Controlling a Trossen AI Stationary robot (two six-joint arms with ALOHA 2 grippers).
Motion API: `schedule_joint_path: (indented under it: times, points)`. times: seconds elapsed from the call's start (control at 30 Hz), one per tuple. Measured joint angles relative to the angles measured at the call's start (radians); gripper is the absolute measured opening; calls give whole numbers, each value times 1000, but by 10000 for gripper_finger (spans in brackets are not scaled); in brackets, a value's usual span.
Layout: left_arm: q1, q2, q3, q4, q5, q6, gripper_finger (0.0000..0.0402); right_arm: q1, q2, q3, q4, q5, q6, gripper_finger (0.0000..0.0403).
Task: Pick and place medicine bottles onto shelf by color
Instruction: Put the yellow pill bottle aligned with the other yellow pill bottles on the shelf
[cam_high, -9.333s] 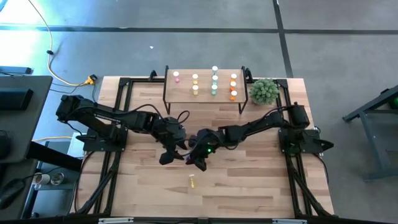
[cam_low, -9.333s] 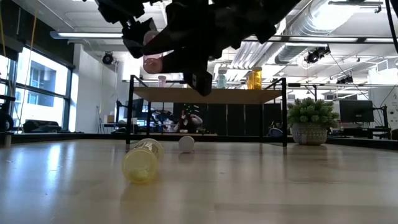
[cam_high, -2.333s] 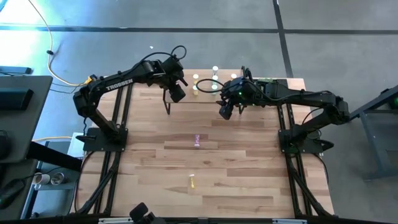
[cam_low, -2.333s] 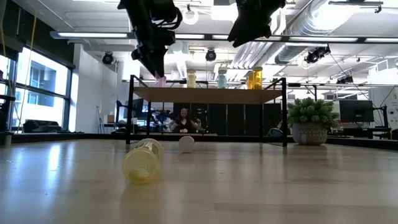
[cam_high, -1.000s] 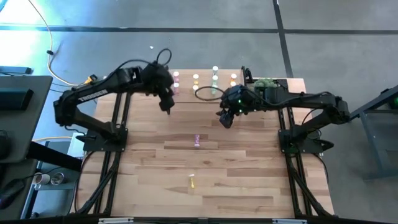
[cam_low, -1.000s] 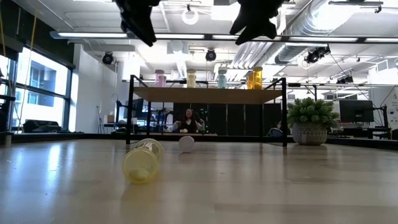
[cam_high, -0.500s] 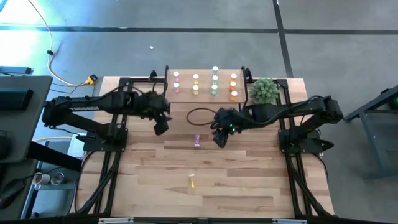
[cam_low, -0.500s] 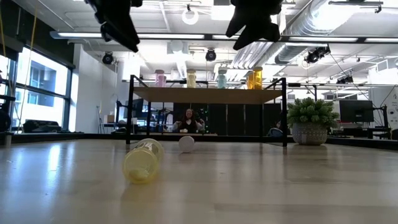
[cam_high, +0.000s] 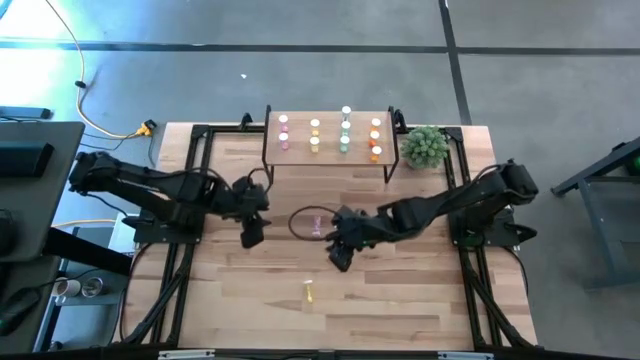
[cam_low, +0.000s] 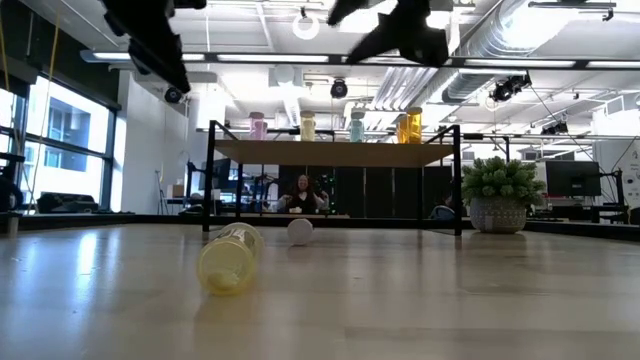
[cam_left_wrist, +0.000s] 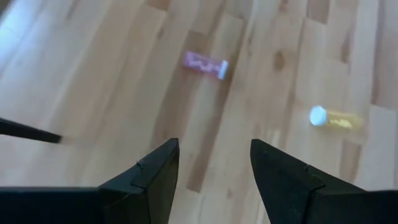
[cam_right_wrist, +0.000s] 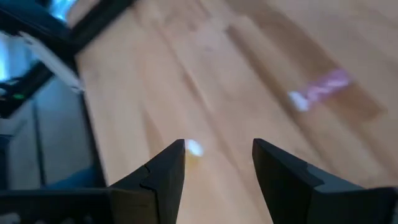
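I am moving both arms, folded, well above the middle of the tabletop (cam_high: 400, 290): the left gripper (cam_high: 251, 236) is reaching in from the left, the right gripper (cam_high: 340, 257) from the right, both with fingers spread and carrying nothing. A pink bottle (cam_high: 316, 226) is lying on its side between them, and a yellow bottle (cam_high: 308, 292) is lying nearer the front edge. The other bottles (cam_high: 314, 135) are standing in rows on the shelf (cam_high: 330, 150) at the back.
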Motion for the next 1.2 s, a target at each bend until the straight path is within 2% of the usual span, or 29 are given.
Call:
schedule_joint_path:
  times: [0.17, 0.37, 0.5, 0.67, 0.9, 1.0, 1.2]
  points:
    - [-76, 0, -19, 2, -12, -20, 186, 58, 31, 0, 165, 6, 52, 179]
    - [-126, 0, -24, -11, -13, -79, 186, 119, 39, 0, 352, 65, 58, 179]
    - [-155, 0, -24, -25, -9, -81, 186, 155, 43, 37, 375, 100, 57, 179]
    - [-172, 1, -24, -69, -9, -107, 186, 186, 106, 169, 294, 139, 12, 179]
    - [-173, 1, -24, -90, -9, -107, 186, 189, 257, 389, -60, 122, 93, 179]
    - [-172, 1, -24, -94, -9, -107, 186, 193, 304, 426, -147, 91, 144, 179]
    - [-172, 1, -24, -102, -8, -106, 186, 203, 363, 405, -140, 86, 158, 179]
